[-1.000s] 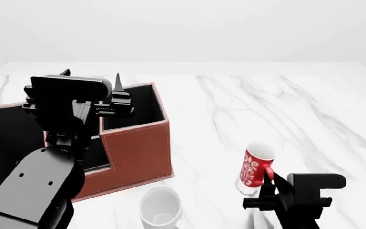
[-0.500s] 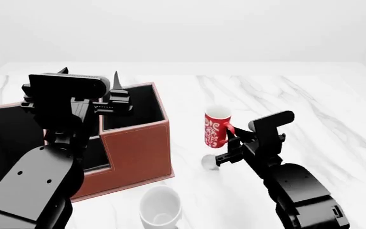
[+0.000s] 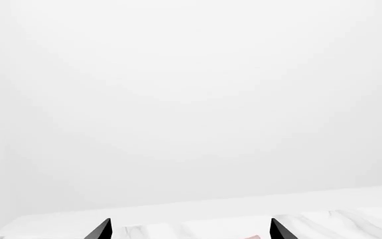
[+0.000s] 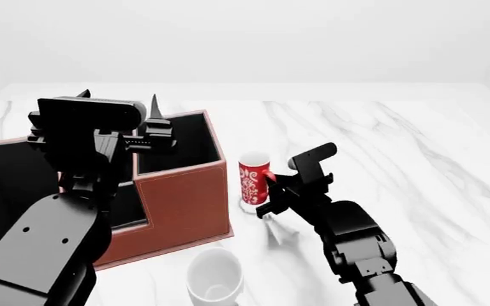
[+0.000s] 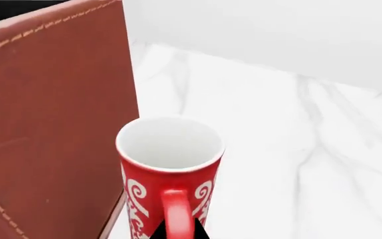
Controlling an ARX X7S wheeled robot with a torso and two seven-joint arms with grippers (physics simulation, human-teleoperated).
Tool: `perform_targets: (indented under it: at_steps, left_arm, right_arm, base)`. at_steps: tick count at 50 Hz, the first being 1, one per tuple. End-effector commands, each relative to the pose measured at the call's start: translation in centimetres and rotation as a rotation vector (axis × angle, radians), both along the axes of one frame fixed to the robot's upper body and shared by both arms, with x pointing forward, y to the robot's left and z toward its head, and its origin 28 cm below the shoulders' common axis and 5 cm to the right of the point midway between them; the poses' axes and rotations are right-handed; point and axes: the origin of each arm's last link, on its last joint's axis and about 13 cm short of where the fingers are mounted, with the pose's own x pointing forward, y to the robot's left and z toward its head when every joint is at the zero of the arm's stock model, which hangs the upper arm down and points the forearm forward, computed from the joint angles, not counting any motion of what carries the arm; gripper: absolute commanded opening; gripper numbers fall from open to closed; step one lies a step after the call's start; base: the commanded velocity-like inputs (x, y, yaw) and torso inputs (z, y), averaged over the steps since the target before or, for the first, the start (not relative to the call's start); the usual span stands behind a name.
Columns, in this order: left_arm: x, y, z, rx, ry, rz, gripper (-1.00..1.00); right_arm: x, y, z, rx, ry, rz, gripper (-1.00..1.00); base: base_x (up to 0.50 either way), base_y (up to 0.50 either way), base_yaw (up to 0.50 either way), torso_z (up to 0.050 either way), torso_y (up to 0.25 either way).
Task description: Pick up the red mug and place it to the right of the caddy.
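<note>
Left wrist view: showed almost nothing but blank white wall above a strip of marble counter (image 3: 198, 224). Only two dark fingertips (image 3: 101, 230) of the left gripper (image 3: 189, 231) visible, standing well apart and holding nothing.

Head view: found the red mug (image 4: 254, 178) carried far leftward across the counter from where it had stood a second earlier, low at the right. Now upright, just beside the right wall of the caddy (image 4: 181, 207), pinched by its handle in the jaws of the right gripper (image 4: 272, 189). Contact with the counter not clear from here. White mug (image 4: 214, 275) lay apart, nearer the robot.

Right wrist view: looked down into the mug's white inside, handle toward the camera between the jaw tips, caddy wall close alongside. Judged nearly done: lowering and release remaining.
</note>
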Motion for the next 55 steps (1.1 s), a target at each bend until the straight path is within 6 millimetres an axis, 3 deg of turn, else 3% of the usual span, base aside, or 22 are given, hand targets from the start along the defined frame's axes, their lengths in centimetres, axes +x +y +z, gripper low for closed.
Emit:
perform_targets:
  at_steps: [1, 39, 40, 55]
  left_arm:
    - [0.0, 0.1, 0.0, -0.002, 0.001, 0.000, 1.00]
    - [-0.2, 0.1, 0.0, 0.000, 0.001, 0.003, 1.00]
    - [-0.3, 0.1, 0.0, 0.000, 0.001, 0.003, 1.00]
    - [-0.3, 0.2, -0.1, -0.004, 0.000, 0.003, 1.00]
  right_arm:
    - [0.2, 0.4, -0.6, -0.011, 0.033, 0.027, -1.00]
    - [-1.2, -0.8, -1.8, -0.053, 0.131, 0.014, -1.00]
    - [-1.3, -0.8, -1.9, -0.061, 0.131, 0.019, 1.00]
    - [-1.8, -1.5, -1.2, -0.056, 0.136, 0.006, 1.00]
  base:
    - [0.00, 0.00, 0.00, 0.000, 0.000]
    - [0.00, 0.00, 0.00, 0.000, 0.000]
    - [0.00, 0.00, 0.00, 0.000, 0.000]
    - [0.00, 0.00, 0.00, 0.000, 0.000]
